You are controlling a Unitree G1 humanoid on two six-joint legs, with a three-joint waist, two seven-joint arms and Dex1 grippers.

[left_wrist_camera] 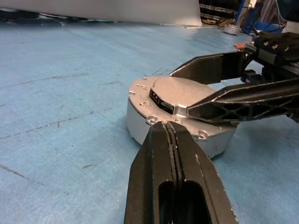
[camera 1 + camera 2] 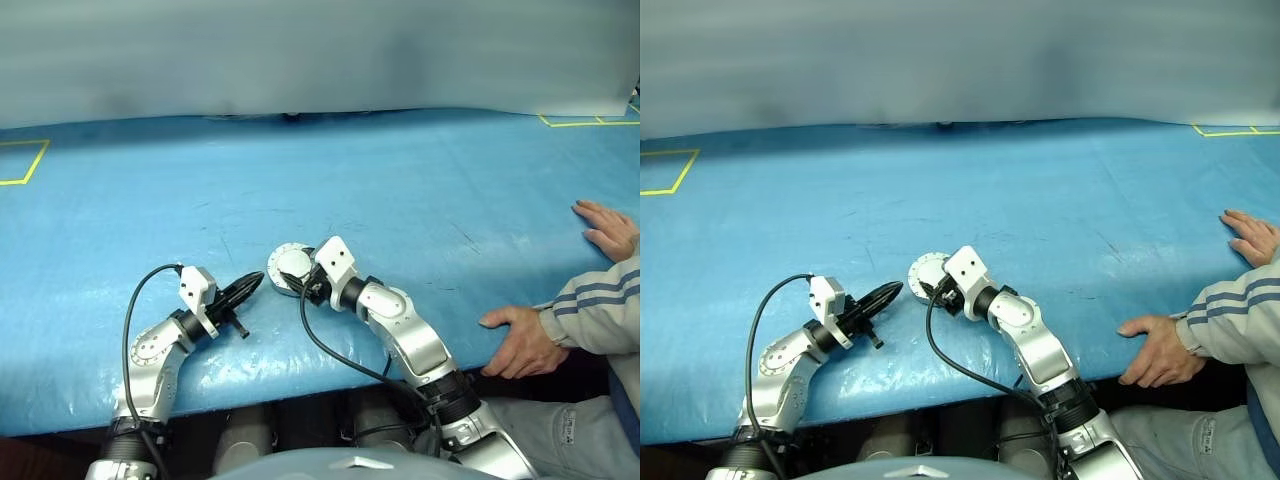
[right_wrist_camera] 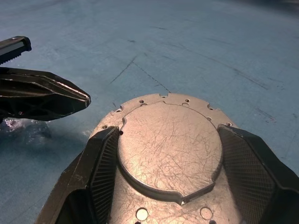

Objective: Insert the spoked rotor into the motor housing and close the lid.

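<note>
Resting on the blue tabletop (image 2: pixel 420 190) near the robot's edge, the motor housing (image 1: pixel 140 119) sits flat with the lid (image 3: pixel 168 154) down over it, plain grey outer face up, so the spoked rotor is hidden and I cannot tell from outside whether it is seated within. Right end effector (image 3: pixel 170 163) straddles the housing, its fingers (image 3: pixel 100 168) wide apart, one on each flank of the round body, at or just off the metal; whether they press it I cannot tell. Left end effector (image 1: pixel 172 140) is fully closed, empty, its tip just beside the housing's left wall and pointing at it. Housing looks like cast metal: stiff, fairly heavy for its bulk, smooth and scratched on top, probably slippery under hard fingers. Best hold is judged to be across the cylindrical side wall, below the lid's flange, not on the thin tabbed rim. Lid seems flush, task likely near done; a press on top may confirm closure. A person's hand (image 2: pixel 520 340) rests at the right near edge, another hand (image 2: pixel 605 228) farther right.
</note>
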